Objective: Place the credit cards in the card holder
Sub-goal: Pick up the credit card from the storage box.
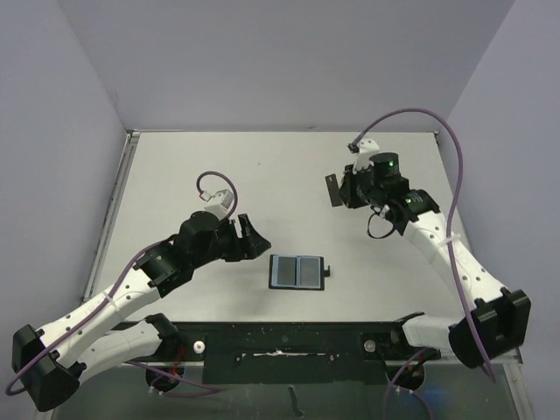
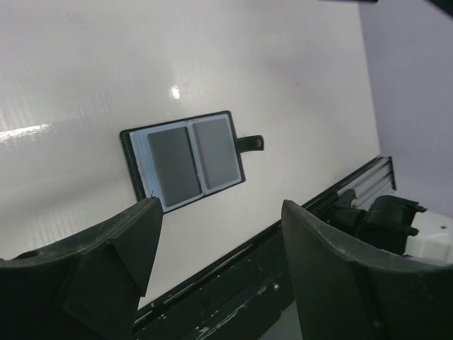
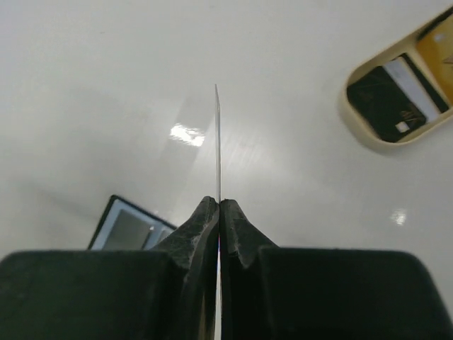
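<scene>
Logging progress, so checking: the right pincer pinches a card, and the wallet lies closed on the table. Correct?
Not quite: the wallet lies open, its two grey inner panels facing up, as the left wrist view shows. The right pincer does pinch a card.

We see a pale, glossy table (image 1: 262,166) with a thin metal rim (image 1: 110,210), closed in by three plain walls: a back wall (image 1: 289,61), a left wall (image 1: 52,131) and a right wall (image 1: 516,96), all a soft lilac-grey. A black rail (image 1: 289,343) runs along the table's near edge. Overhead light leaves small bright spots (image 2: 173,92) on the tabletop.
</scene>
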Robot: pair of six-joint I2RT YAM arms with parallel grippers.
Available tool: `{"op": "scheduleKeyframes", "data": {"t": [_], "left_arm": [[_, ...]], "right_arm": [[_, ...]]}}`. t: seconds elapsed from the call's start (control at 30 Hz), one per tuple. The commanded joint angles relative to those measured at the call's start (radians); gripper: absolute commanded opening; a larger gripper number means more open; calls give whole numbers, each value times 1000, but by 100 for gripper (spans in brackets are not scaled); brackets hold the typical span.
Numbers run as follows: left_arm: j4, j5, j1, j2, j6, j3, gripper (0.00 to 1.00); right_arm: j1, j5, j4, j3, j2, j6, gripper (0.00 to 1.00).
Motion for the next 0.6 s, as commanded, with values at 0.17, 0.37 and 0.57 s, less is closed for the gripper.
{"op": "scheduleKeyframes", "data": {"t": [0.17,0.37,0.57], "left_arm": [[293,137,25,-10,-163,-14,64],[479,172,34,-33,-245,-76,62],[618,243,51,-5,-281,-100,62]], "right_arm": [[24,-451,345,-281,-317,390,0],[29,-672,625,-485,-409,646,0],[40,-776,855,-591,-434,824,0]]}}
